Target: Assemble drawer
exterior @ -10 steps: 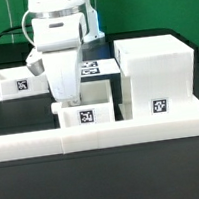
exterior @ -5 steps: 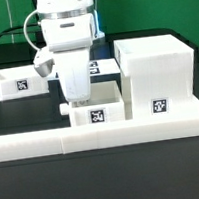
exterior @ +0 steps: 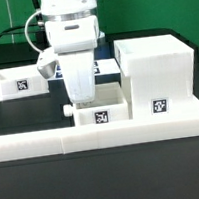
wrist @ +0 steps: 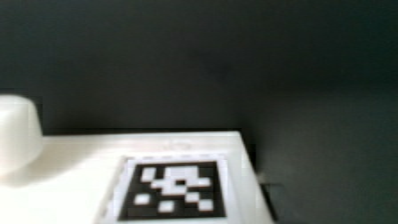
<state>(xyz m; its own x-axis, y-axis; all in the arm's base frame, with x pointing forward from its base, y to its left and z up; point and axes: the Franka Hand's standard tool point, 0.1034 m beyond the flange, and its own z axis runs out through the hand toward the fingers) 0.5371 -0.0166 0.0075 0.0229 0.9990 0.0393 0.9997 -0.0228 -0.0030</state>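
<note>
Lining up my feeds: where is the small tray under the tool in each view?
Exterior view: the small tray sits front centre, beneath the tool, on the exterior view's left of the housing.
Wrist view: a white tagged surface shows against the table; I cannot tell whether it is this tray.
Shared landmark: the dark table.

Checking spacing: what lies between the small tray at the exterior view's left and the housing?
In the exterior view, the second tray, with the end effector over it.
</note>
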